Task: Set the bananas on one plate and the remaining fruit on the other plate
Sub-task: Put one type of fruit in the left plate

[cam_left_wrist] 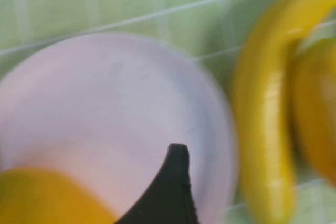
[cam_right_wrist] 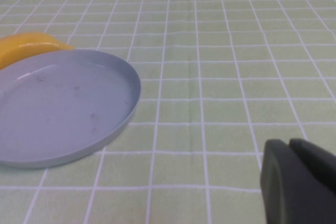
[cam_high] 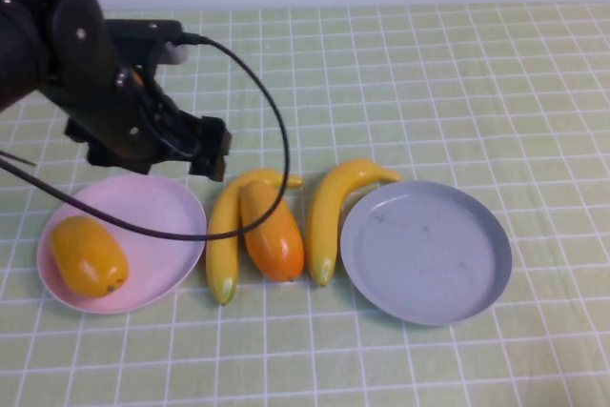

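Green-checked cloth covers the tabletop (cam_high: 429,83). The grey-blue plate (cam_high: 425,251) lies bare, the pink plate (cam_high: 143,226) carries one yellow-orange fruit (cam_high: 88,254). Between the plates lie two bananas (cam_high: 227,231) (cam_high: 331,212) flanking the orange-red fruit (cam_high: 273,233), whose long axis runs away from the robot. The left end effector (cam_high: 212,152) hangs just behind the pink plate, apparently spread wide and empty, nearest that fruit. The right end effector (cam_right_wrist: 294,182), pinched closed, waits beside the grey-blue plate.
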Robot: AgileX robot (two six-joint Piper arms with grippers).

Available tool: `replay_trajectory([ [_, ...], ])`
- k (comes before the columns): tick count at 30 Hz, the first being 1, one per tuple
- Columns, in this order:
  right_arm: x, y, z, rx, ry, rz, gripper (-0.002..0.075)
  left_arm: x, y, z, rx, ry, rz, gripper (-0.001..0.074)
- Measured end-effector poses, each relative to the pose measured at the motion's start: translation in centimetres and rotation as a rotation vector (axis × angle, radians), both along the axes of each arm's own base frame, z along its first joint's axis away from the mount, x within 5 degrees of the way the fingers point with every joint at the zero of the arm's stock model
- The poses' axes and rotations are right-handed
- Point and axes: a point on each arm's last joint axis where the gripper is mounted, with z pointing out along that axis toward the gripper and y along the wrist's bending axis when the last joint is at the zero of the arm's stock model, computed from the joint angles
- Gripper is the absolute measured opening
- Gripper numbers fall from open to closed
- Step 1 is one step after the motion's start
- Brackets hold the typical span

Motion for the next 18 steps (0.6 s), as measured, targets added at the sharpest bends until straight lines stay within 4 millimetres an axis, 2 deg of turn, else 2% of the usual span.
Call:
replay_trajectory([
  [4,0.0,0.0,0.0,0.000,0.000,0.000,-0.0017,-0.6,-4.1,-0.3,-0.052,0.019,-0.020,0.0668],
  [9,0.0,0.0,0.0,0.000,0.000,0.000,-0.0017,-0.7,-7.7,-2.7,-0.052,0.073,-0.051,0.0668],
  [13,0.0,0.0,0.0,0.000,0.000,0.000,-0.0017,-0.2,-8.9,-4.6,-0.045,0.119,-0.027,0.0668],
  [18,0.0,0.0,0.0,0.000,0.000,0.000,-0.0017,0.2,-9.1,-6.3,-0.014,0.151,-0.012,0.0668],
])
